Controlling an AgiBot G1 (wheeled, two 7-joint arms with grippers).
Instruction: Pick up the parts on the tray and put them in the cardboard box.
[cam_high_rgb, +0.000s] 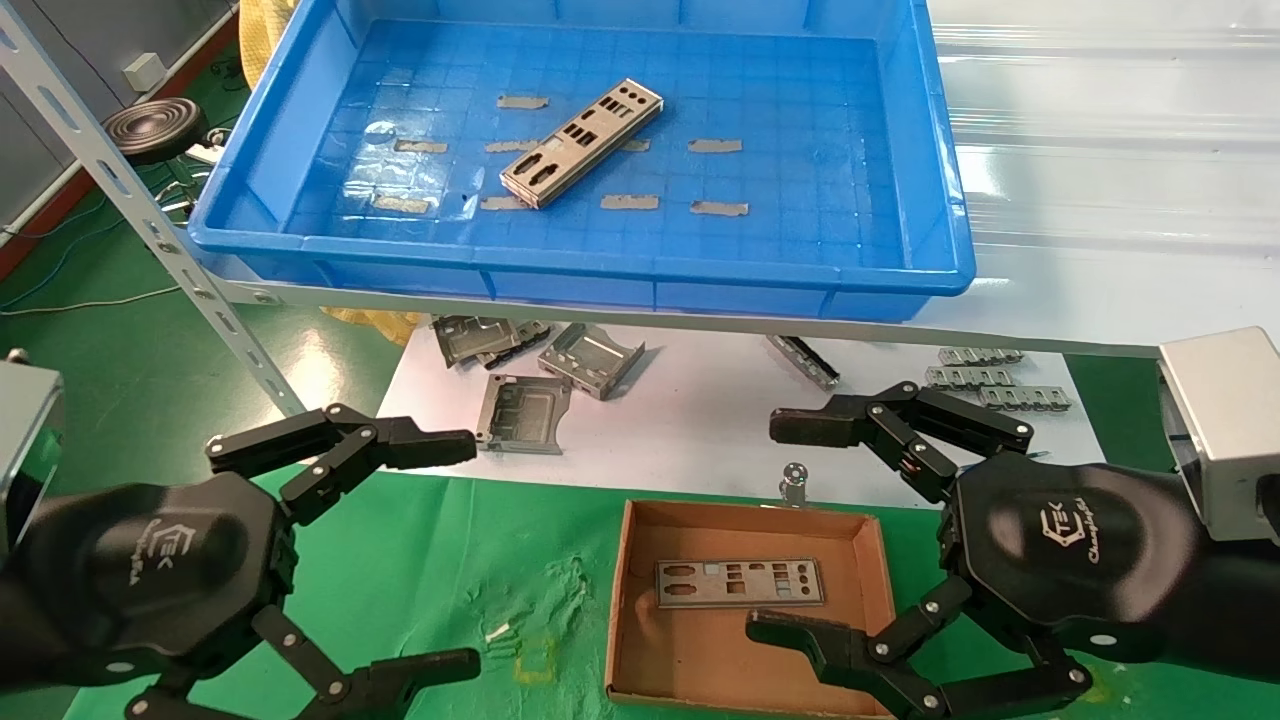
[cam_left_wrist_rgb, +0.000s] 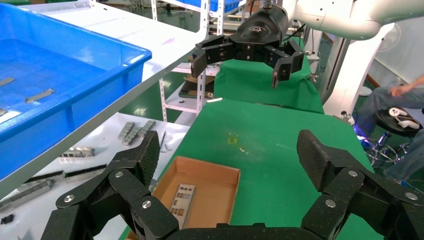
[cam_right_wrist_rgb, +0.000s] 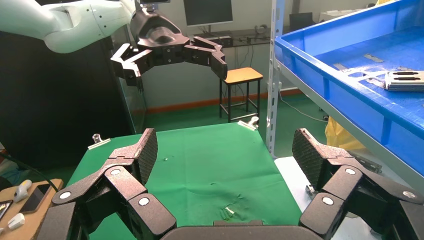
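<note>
One part (cam_high_rgb: 740, 582) already lay flat in the box (cam_high_rgb: 640, 560), which sat on the green tabletop (cam_high_rgb: 480, 560). Another part (cam_high_rgb: 583, 142), possibly a small stack, remained on the tray (cam_high_rgb: 300, 150) on the shelf above. Both tools hung low over the tabletop, spread wide and holding nothing: the left tool (cam_high_rgb: 440, 550) beside the box, the right tool (cam_high_rgb: 790, 530) over its right edge. By my reckoning, the job was about half done.

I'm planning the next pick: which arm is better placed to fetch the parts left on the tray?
Probably the right. The right gripper hangs open over the cardboard box, so it could carry the parts from the tray straight back there. The left gripper, also open, hangs over the green mat.
</note>
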